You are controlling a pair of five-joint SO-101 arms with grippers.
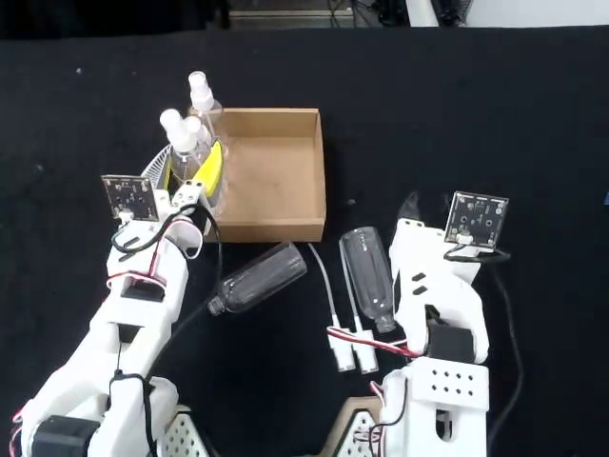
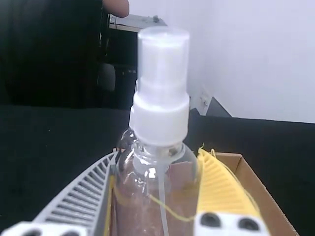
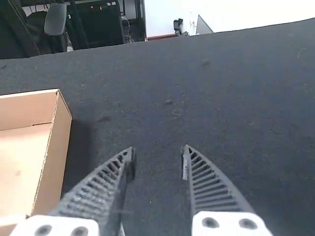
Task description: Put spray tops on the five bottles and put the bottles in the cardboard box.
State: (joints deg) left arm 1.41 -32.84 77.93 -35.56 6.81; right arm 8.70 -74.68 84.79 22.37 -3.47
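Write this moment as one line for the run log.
left gripper: shut on capped bottle at cardboard box edge | right gripper: open, empty | two uncapped bottles lying on table

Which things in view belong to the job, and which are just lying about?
Job:
cardboard box
capped bottle in the left tool
two more capped bottles behind it
two uncapped bottles lying down
two loose spray tops

Not the job:
office chair in the room behind
black table cover
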